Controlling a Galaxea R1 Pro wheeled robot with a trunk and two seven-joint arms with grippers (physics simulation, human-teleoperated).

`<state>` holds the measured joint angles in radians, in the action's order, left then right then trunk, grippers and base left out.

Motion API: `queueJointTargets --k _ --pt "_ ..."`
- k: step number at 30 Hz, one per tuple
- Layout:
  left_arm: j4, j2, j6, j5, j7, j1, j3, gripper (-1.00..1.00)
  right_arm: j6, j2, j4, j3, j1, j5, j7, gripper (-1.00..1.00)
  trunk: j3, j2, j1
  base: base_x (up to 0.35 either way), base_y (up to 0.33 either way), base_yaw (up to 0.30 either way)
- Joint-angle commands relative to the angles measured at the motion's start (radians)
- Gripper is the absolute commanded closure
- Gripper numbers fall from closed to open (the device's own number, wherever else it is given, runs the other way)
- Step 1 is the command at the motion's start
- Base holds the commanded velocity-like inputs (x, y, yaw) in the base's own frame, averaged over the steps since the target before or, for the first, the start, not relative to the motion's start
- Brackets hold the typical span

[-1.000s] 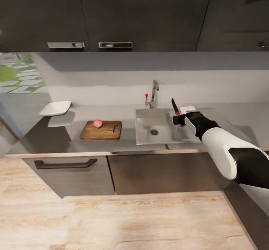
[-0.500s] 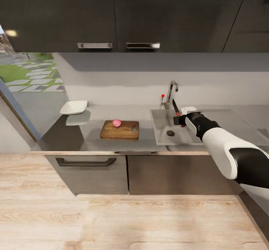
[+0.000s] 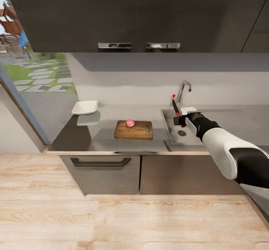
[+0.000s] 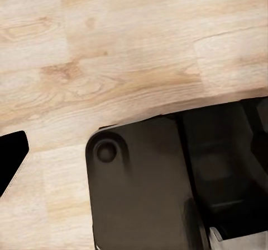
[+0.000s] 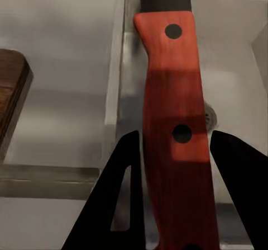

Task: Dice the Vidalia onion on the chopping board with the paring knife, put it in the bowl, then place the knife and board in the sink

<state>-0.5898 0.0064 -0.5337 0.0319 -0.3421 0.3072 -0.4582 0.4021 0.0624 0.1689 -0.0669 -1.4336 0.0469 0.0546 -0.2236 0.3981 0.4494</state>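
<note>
One landmark: the chopping board (image 3: pixel 133 129), lying flat on the countertop (image 3: pixel 104 138).
Bowl (image 3: pixel 85 107): white, well left of the board, near the counter's far left end.
Vidalia onion (image 3: pixel 130 123): whole, resting on the board's far edge.
Sink (image 3: pixel 180 134): just right of the board, tap (image 3: pixel 182 91) behind it.
Paring knife (image 5: pixel 176 121): red handle clamped between the right gripper (image 3: pixel 179 120) fingers, blade tilted up over the sink.
Left gripper: cannot tell; its wrist camera faces wooden floor (image 4: pixel 111 54).

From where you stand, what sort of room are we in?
A home kitchen, it seems: a steel sink with a chrome tap set in a grey countertop, dark wall cabinets above.
</note>
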Motion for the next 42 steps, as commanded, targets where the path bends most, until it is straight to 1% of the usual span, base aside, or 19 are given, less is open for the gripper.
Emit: queueJointTargets --k 1,11,14,16,18,19,20,21,23,24,25,26,27,28,29,32,35,39,42 --pt "-0.001 0.001 -0.002 0.003 -0.006 0.0 -0.005 -1.0 0.006 0.001 0.001 -0.007 -0.001 0.005 0.005 1.0 -0.002 0.002 0.001 0.0 0.258 0.0" --pt "-0.001 0.001 -0.002 0.003 -0.006 0.0 -0.005 -1.0 0.006 -0.001 0.0 -0.008 -0.001 0.004 0.006 1.0 -0.002 0.002 0.001 0.0 0.049 0.0" --pt "-0.001 0.001 -0.002 0.003 -0.006 0.0 -0.005 -1.0 0.005 -0.003 0.0 -0.008 -0.001 0.004 0.005 1.0 -0.002 0.002 0.001 0.0 0.171 0.0" --pt "-0.001 0.001 -0.002 0.003 -0.006 0.0 -0.005 -1.0 0.005 -0.005 0.0 -0.008 -0.001 0.015 0.005 1.0 -0.002 0.002 0.001 0.0 0.246 0.0" --pt "-0.001 0.001 -0.002 0.003 -0.006 0.0 -0.005 -1.0 0.005 -0.011 0.0 -0.01 -0.001 0.044 0.0 1.0 -0.002 0.002 0.001 0.0 0.194 0.0" --pt "-0.001 0.001 -0.002 0.003 -0.006 0.0 -0.005 -1.0 0.004 -0.021 0.0 -0.011 -0.001 0.076 -0.008 1.0 -0.002 0.002 0.001 0.0 0.113 0.0" --pt "-0.001 0.001 -0.002 0.003 -0.006 0.0 -0.005 -1.0 0.003 -0.048 0.0 -0.011 -0.001 0.139 -0.035 1.0 -0.002 0.002 0.001 0.0 0.058 0.0" --pt "-0.001 0.001 -0.002 0.003 -0.006 0.0 -0.005 -1.0 0.003 -0.06 0.0 -0.011 -0.001 0.162 -0.048 1.0 -0.002 0.002 0.001 0.0 0.046 0.0" --pt "0.0 0.0 -0.002 0.003 -0.006 0.0 -0.005 -1.0 0.002 -0.11 0.0 -0.011 -0.001 0.245 -0.118 1.0 -0.002 0.002 0.001 0.0 0.024 0.0" --pt "0.0 0.001 -0.002 0.003 -0.006 0.0 -0.005 -1.0 0.002 -0.123 -0.001 -0.011 -0.001 0.262 -0.139 1.0 -0.002 0.002 0.001 0.0 0.015 0.0" --pt "0.0 0.001 -0.002 0.003 -0.006 0.0 -0.005 -1.0 0.002 -0.16 -0.005 -0.011 -0.001 0.296 -0.208 1.0 -0.002 0.002 0.001 0.0 0.008 0.0" --pt "0.0 0.001 -0.002 0.003 -0.006 0.0 -0.005 -1.0 0.002 -0.171 -0.006 -0.011 -0.001 0.303 -0.233 1.0 -0.002 0.002 0.001 0.0 0.006 0.0" --pt "0.001 0.001 -0.002 0.003 -0.006 0.0 -0.005 -1.0 0.002 -0.191 -0.011 -0.011 -0.001 0.314 -0.283 1.0 -0.002 0.002 0.001 0.0 0.004 0.0" --pt "0.002 0.0 -0.002 0.003 -0.006 0.0 -0.005 -1.0 0.001 -0.199 -0.012 -0.011 -0.001 0.317 -0.307 1.0 -0.002 0.002 0.001 0.0 0.003 0.0" --pt "0.005 0.0 -0.002 0.003 -0.006 0.0 -0.005 -1.0 0.001 -0.212 -0.017 -0.011 -0.001 0.323 -0.351 1.0 -0.002 0.002 0.001 0.0 0.002 0.0" --pt "0.009 0.0 -0.002 0.002 -0.006 0.0 -0.005 -1.0 0.0 -0.236 -0.031 -0.011 -0.001 0.329 -0.418 1.0 -0.002 0.002 0.001 0.0 0.001 0.0" --pt "0.011 0.0 -0.002 0.002 -0.006 0.0 -0.005 -1.0 0.0 -0.237 -0.06 -0.012 -0.001 0.331 -0.446 1.0 -0.002 0.002 0.001 0.0 0.0 0.0" --pt "0.012 0.0 -0.002 0.003 -0.006 0.0 -0.005 -1.0 -0.013 -0.237 -0.086 -0.013 0.0 0.333 -0.456 1.0 -0.002 0.002 0.001 0.0 0.0 0.0" --pt "0.013 0.0 -0.002 0.003 -0.006 0.0 -0.005 -1.0 -0.019 -0.237 -0.093 -0.013 0.016 0.337 -0.473 1.0 -0.002 0.002 0.001 0.0 0.0 0.0"
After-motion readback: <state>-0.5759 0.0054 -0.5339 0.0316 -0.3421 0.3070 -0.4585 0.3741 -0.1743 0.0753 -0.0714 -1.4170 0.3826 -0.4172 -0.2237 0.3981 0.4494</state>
